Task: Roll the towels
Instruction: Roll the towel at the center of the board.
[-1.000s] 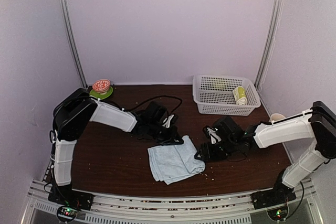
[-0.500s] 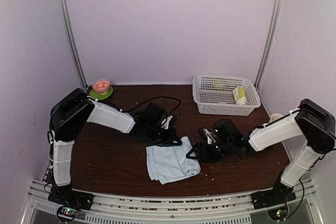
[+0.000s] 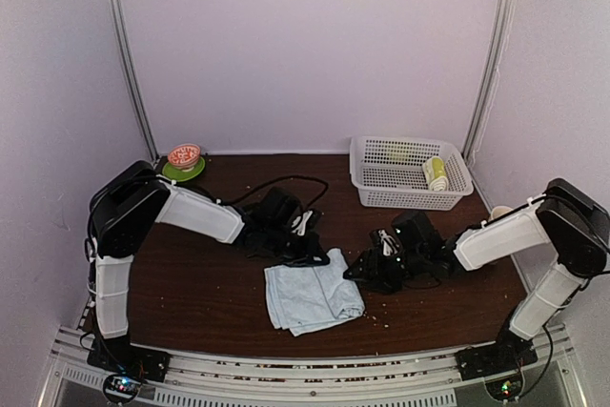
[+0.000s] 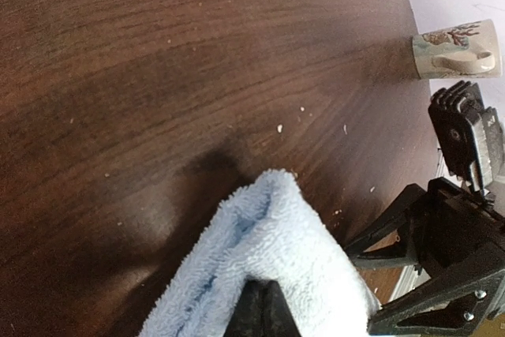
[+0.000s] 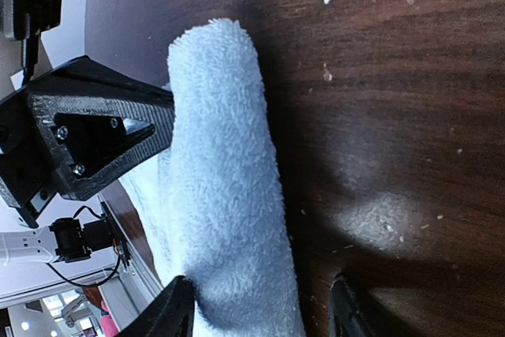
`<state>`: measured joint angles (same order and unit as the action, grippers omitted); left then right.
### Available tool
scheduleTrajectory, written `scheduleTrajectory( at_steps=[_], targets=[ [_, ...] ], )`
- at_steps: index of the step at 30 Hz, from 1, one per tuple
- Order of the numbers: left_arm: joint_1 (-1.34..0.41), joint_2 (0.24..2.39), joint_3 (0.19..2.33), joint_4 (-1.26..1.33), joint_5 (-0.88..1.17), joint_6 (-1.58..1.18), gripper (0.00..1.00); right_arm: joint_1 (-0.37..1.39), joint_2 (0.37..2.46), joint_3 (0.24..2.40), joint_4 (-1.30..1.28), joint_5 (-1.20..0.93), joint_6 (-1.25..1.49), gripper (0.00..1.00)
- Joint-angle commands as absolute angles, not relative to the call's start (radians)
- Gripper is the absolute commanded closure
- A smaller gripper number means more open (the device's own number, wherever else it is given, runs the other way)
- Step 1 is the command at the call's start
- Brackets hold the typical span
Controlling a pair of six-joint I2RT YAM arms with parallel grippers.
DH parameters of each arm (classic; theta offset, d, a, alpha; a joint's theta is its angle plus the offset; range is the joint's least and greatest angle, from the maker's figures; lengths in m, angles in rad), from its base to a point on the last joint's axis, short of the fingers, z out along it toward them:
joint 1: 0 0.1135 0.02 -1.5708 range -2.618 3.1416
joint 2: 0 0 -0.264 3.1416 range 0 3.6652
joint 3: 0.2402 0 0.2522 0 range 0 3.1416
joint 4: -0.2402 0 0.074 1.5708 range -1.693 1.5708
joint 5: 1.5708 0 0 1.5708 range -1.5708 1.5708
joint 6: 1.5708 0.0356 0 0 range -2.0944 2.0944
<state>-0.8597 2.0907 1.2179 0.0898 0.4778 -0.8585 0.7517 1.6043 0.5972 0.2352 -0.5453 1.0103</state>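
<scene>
Pinching the raised fold of the pale-blue towel [image 3: 313, 297], the left gripper [image 3: 307, 253] has its jaws together on the cloth, at the towel edge that faces the white basket [image 3: 374, 199]. The left wrist view shows terry wrapped round the closed tips. The right gripper [image 3: 365, 272] sits at the right side of the towel with its jaws apart. In the right wrist view the same fold lies between its fingers [image 5: 175, 309] unsqueezed, with a strip of bare wood beside the other finger.

The fold's long axis runs from back to front, roughly square to the basket's long front wall. The left gripper is at its back end and the right one partway along it, and neither is clearly nearer. The rest of the towel spreads flat to the left of it.

Judged from that, the roll would have to travel left, where there is ample room, though the towel corner farthest from the basket lies near the front edge of the brown table [image 3: 210, 283]. The basket is well apart from both grippers and holds the lime-green towel [image 3: 436, 172], which looks rolled already. Closing the right jaws on the fold looks like the step in hand. A one-sided grip may skew the roll.
</scene>
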Motion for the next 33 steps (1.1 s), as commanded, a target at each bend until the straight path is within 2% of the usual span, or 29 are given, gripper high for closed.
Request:
scheduleTrajectory(
  at_steps=[1,6,11,14,19,23,33],
  targets=[
    [-0.87,2.09,1.18,0.028,0.451,-0.841,1.0,0.774,1.677,0.611,0.212,-0.574,1.05,0.43],
    [-0.873,2.086,1.168,0.036,0.455,-0.843,1.0,0.802,1.726,0.618,0.242,-0.589,1.077,0.55],
    [-0.874,2.065,1.167,0.024,0.456,-0.839,1.0,0.812,1.697,0.678,0.099,-0.543,0.995,0.87],
    [-0.873,2.022,1.165,0.002,0.453,-0.833,1.0,0.818,1.652,0.773,-0.146,-0.423,0.868,0.99],
    [-0.873,1.928,1.132,-0.022,0.441,-0.826,0.94,0.845,1.656,0.953,-0.471,-0.195,0.721,1.0],
    [-0.873,1.839,1.075,-0.033,0.417,-0.822,0.94,0.911,1.718,1.079,-0.662,-0.014,0.668,1.0],
    [-0.873,1.77,0.981,-0.025,0.366,-0.814,0.94,1.086,1.906,1.328,-0.88,0.253,0.696,1.0]
  ],
)
